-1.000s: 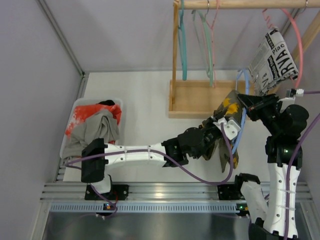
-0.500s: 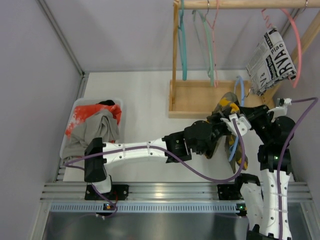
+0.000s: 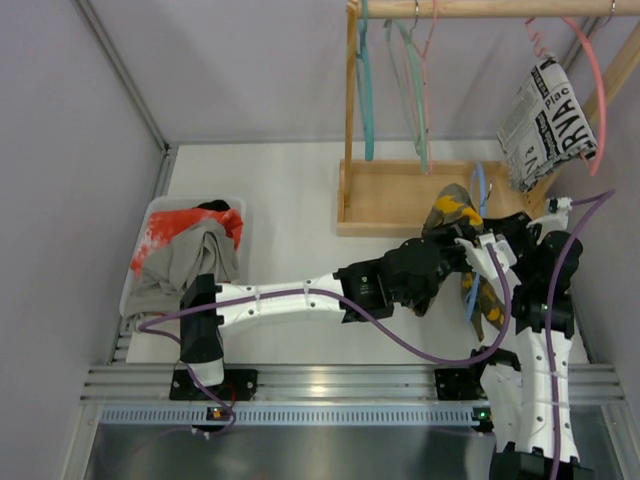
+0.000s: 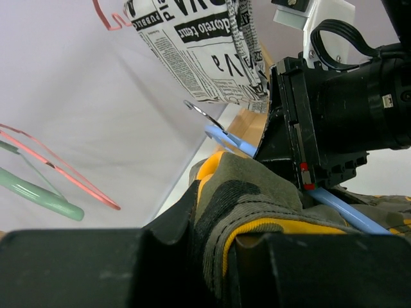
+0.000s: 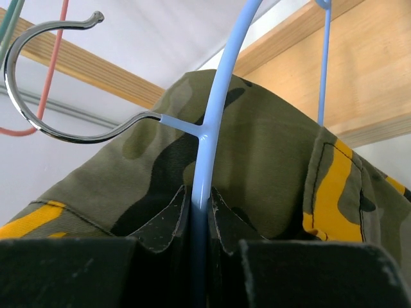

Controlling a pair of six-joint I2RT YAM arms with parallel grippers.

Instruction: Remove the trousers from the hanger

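- Where the white table (image 3: 290,200) meets the grey wall (image 3: 60,200) at 9 o'clock, a bin (image 3: 158,207) holds the grey trousers (image 3: 190,262).
- White tabletop stretches from the bin to the wooden rack (image 3: 400,200) at 1 o'clock.
- At 3 o'clock, the left gripper (image 4: 215,256) pinches the camouflage trousers (image 4: 257,192); the right gripper (image 5: 199,240) is clamped on the blue hanger (image 5: 218,83) touching them.
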